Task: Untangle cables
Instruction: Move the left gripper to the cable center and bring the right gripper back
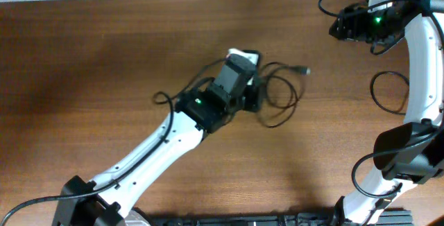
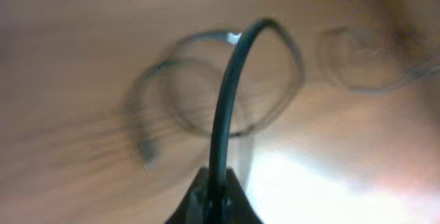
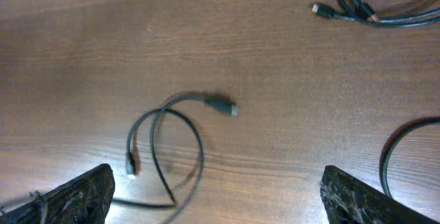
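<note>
The left gripper (image 2: 214,200) is clamping one cable (image 2: 227,86), which is arching up ahead of its fingertips; the other cables (image 1: 277,94) are lying looped on the bench (image 1: 104,59) just beyond it. The gripper is quickly pulling that strand along. The right gripper (image 3: 220,196) is hanging spread open, and its wrist view is showing a separate cord (image 3: 165,114) below it, probably already free

right pincer (image 3: 216,186) spread wide | looped cable (image 3: 218,104) on table (image 3: 275,66) | second cable (image 3: 337,13) top right
</note>
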Motion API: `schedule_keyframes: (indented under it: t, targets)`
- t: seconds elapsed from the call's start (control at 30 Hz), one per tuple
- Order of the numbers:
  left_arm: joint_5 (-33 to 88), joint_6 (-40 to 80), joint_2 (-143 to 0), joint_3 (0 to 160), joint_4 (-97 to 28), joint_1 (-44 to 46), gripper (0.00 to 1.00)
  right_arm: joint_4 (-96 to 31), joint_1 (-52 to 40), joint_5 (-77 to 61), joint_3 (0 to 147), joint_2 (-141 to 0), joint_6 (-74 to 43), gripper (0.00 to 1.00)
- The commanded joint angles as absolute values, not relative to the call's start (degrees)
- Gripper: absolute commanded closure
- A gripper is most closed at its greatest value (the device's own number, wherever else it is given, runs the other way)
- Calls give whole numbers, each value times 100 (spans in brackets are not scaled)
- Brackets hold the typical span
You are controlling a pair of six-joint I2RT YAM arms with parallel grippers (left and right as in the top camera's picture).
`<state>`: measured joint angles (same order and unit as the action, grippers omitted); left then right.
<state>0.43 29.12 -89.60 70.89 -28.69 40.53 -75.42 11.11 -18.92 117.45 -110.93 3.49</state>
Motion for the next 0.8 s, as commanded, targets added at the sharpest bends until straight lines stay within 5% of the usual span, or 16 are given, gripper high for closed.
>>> schedule_keyframes:
  t: [0.0,0.17,0.23,0.3,0.33,0.57,0.63,0.77]
  targets:
    - [-1859,2799,-9091,7107,-3402,3715,97,-7701,1035,-2040,11821,-11006,401,6]
    - [-1929,3114,-9745,7107,-3395,3197,83,-7909,578,-2038,11780,-11006,399,6]
    - [-1905,3435,-9970,7107,-3391,3011,53,-7909,274,-2036,11590,-11008,399,5]
    - [-1907,3433,-10001,7107,-3389,2943,11,-7905,8,-2036,11260,-11008,390,5]
    - [-1903,3433,-10001,7107,-3343,2928,2,-7854,-141,-2034,11000,-11008,242,5]
    - [-580,3430,-9996,7107,-2644,2934,1,-6532,-930,-1957,8956,-11008,30,5]
    - [-521,3430,-9996,7107,-2624,2934,1,-5509,-937,-1551,8165,-11008,-696,23]
    - [-311,3430,-9996,7107,-2683,2945,1,-3964,-967,-1476,7175,-11008,-1000,31]
